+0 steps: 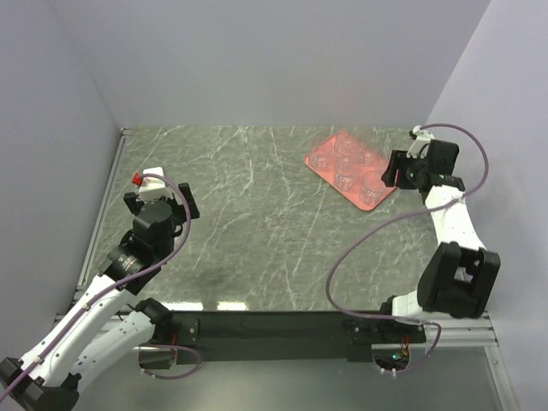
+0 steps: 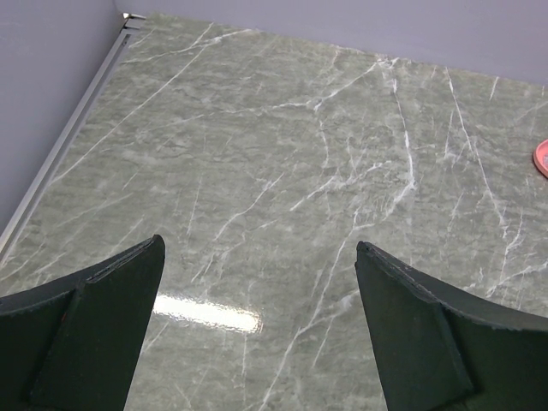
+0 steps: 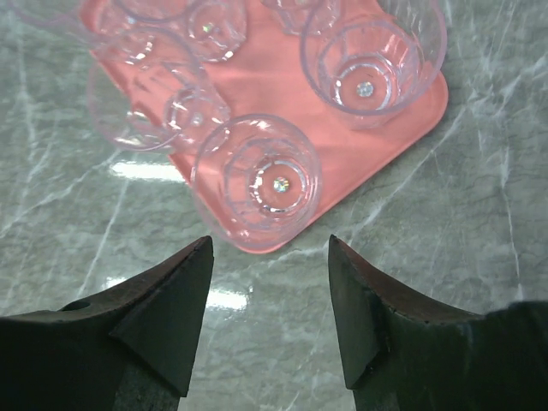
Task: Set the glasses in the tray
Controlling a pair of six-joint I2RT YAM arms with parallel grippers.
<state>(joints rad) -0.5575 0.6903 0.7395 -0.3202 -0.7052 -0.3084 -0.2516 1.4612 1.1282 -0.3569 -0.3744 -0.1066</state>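
Right gripper point(image 3: 270, 250) just beside glasses point(image 3: 257, 178)

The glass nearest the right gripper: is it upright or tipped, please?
Upright: the glass stands on the tray, mouth up, its base visible through it.

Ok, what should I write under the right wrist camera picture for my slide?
The right gripper, open, beside clear glasses standing in the pink tray.

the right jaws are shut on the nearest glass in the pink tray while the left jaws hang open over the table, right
Not quite: the right jaws are open, short of the nearest glass, which stands free in the pink tray, as the right wrist view shows. The left jaws hang open over the table.
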